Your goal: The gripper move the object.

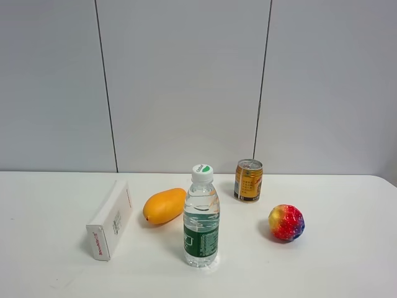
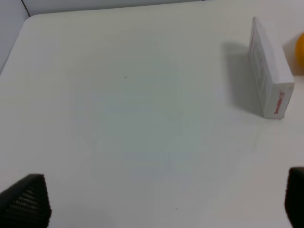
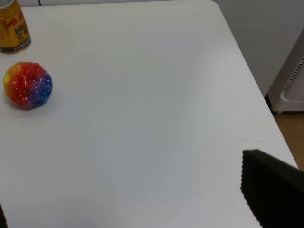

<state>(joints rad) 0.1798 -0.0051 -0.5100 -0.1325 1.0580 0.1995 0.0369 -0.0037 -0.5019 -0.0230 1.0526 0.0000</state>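
The orange-yellow mango lies on the white table between a white box and a water bottle. Neither arm shows in the exterior high view. In the left wrist view my left gripper is open and empty, its black fingertips far apart over bare table. The box lies well ahead of it, and a sliver of the mango shows at the frame's edge. My right gripper is open and empty, with both black fingers in view, the left one barely, and the mango out of view.
A golden can stands behind and right of the bottle. A red-yellow-blue ball lies on the right. In the right wrist view the ball and can are far ahead, and the table's edge runs close by.
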